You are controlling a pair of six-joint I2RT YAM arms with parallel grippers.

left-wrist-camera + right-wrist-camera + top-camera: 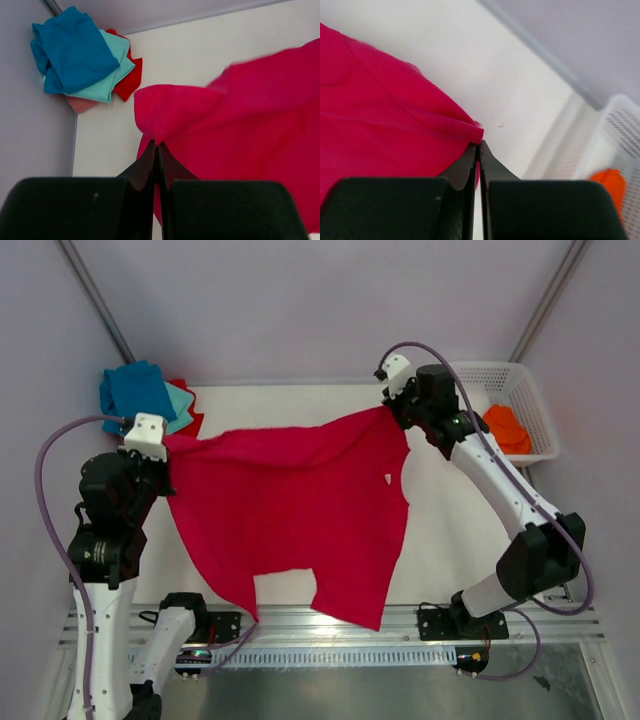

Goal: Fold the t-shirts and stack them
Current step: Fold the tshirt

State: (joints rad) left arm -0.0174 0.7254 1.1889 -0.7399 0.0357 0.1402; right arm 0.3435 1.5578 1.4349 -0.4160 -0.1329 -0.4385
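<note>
A large crimson t-shirt (290, 510) hangs stretched between my two grippers above the white table (440, 530), its lower part draping over the table's near edge. My left gripper (168, 445) is shut on the shirt's left corner (155, 107). My right gripper (392, 408) is shut on the shirt's right corner (470, 131). A pile of folded shirts sits at the back left corner: a blue one (135, 390) on top, a teal one (112, 75) under it, then a red one (129, 82) and a pink one (82, 104). An orange shirt (508, 428) lies in the basket.
A white plastic lattice basket (520, 390) stands at the back right, next to my right arm; it also shows in the right wrist view (620, 135). Grey walls close in the table at the back and both sides.
</note>
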